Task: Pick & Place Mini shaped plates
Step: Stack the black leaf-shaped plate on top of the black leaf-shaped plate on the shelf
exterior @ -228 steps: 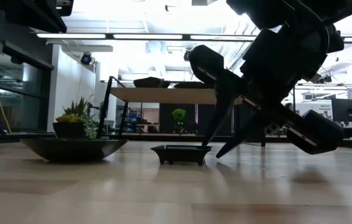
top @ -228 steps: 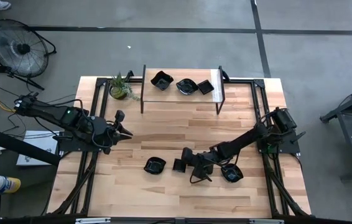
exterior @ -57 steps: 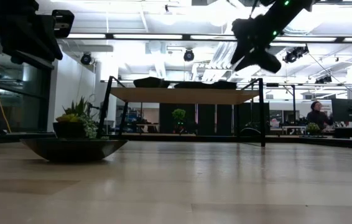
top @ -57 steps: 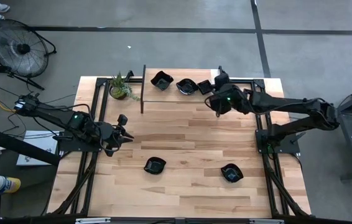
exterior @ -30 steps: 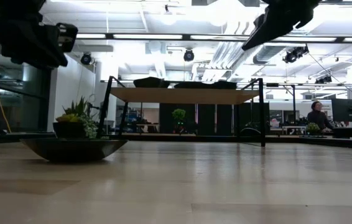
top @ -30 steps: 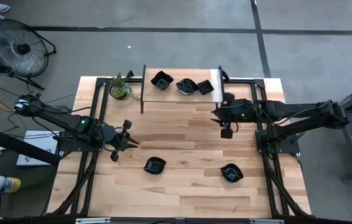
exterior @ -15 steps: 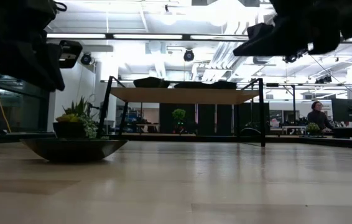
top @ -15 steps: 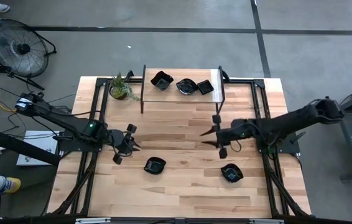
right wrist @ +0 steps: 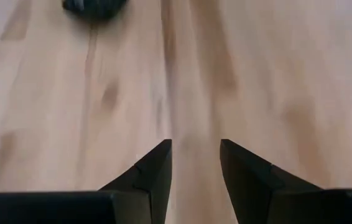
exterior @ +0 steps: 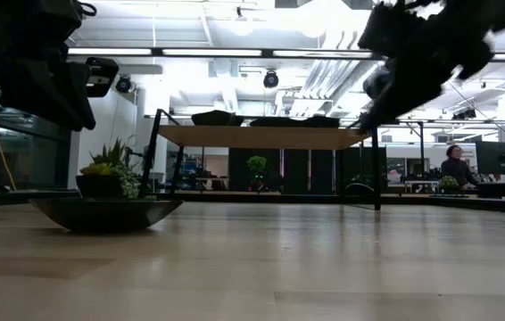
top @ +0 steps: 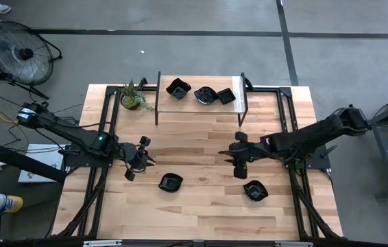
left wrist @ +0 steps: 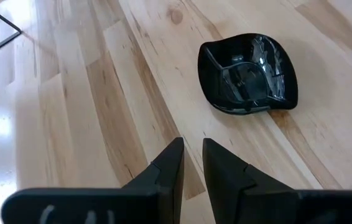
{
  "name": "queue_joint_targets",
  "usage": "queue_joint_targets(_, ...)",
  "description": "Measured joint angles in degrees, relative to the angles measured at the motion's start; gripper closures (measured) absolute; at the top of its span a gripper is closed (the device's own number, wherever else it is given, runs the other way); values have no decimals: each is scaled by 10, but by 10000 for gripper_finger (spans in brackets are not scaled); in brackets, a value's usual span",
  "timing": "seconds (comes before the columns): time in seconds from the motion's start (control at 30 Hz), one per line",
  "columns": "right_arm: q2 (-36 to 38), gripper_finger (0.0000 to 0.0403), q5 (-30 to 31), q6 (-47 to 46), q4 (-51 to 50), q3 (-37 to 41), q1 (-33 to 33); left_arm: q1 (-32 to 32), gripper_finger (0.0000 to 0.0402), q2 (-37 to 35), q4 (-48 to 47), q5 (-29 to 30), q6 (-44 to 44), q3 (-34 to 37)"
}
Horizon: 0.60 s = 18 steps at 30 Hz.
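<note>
Two mini shaped plates, glossy black, lie flat on the wooden table: one left of centre, also seen in the left wrist view, and one toward the right. Three more plates sit on the raised shelf at the far edge. My left gripper hovers just left of the first plate, tilted down toward it, open by a narrow gap with nothing in it. My right gripper hangs over the table's middle, open and empty.
A small potted plant stands at the far left beside the shelf. The shelf's dark legs rise from the table. Bare wood lies between the two grippers. In the low view the left plate shows close up, the arms overhead.
My right gripper has swung from beside the shelf's right leg toward the table's near edge and left, sinking and rolling as it went, and now hangs over the middle. My left gripper has dipped toward the nearby plate. A small square plate has gone from the table.
</note>
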<state>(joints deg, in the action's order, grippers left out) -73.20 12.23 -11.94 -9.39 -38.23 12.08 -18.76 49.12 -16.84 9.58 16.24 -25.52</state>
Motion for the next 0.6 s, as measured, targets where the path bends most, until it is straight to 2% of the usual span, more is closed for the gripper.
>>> queue_joint_targets(0.17, 0, 272, -110, -180, -279, -92, 0, 0, 346, 0, 0, 0, 0, 0)
queue_joint_targets(0.3, 1, 272, -183, -265, -400, -115, 4, 0, 346, 0, -2, -4, 0, 0)
queue_joint_targets(0.43, 1, 272, -254, -291, -428, -88, 30, 0, 346, 0, -13, -14, 0, 0)
queue_joint_targets(0.6, 2, 272, -248, -283, -377, -58, 80, 0, 346, 0, -21, -11, 10, 0)
